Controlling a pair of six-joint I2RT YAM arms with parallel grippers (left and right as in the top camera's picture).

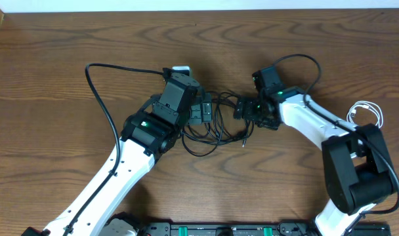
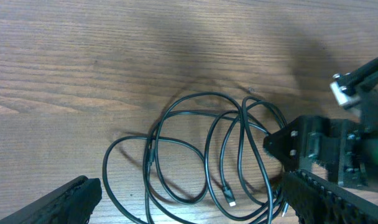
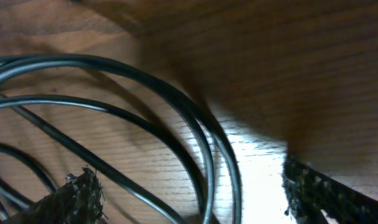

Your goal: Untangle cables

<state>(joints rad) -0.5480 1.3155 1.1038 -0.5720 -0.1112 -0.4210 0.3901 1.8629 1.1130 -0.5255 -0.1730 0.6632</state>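
Black cables (image 1: 214, 124) lie in a knot of overlapping loops on the wooden table between both arms. In the left wrist view the loops (image 2: 201, 155) spread out flat, with a small plug end (image 2: 231, 200) inside them. My left gripper (image 1: 203, 111) hovers over the tangle's left side, open wide; its fingers (image 2: 58, 205) straddle the loops (image 2: 189, 208) without touching them. My right gripper (image 1: 243, 109) sits low at the tangle's right edge, open, with a few black strands (image 3: 207, 149) running between its fingertips (image 3: 74, 196). A white cable (image 1: 365, 111) lies apart at the right.
The left arm's own thick black wire (image 1: 101, 98) arcs over the table at the left. The right arm's elbow is at the lower right, next to the white cable. A black rail (image 1: 219, 229) runs along the front edge.
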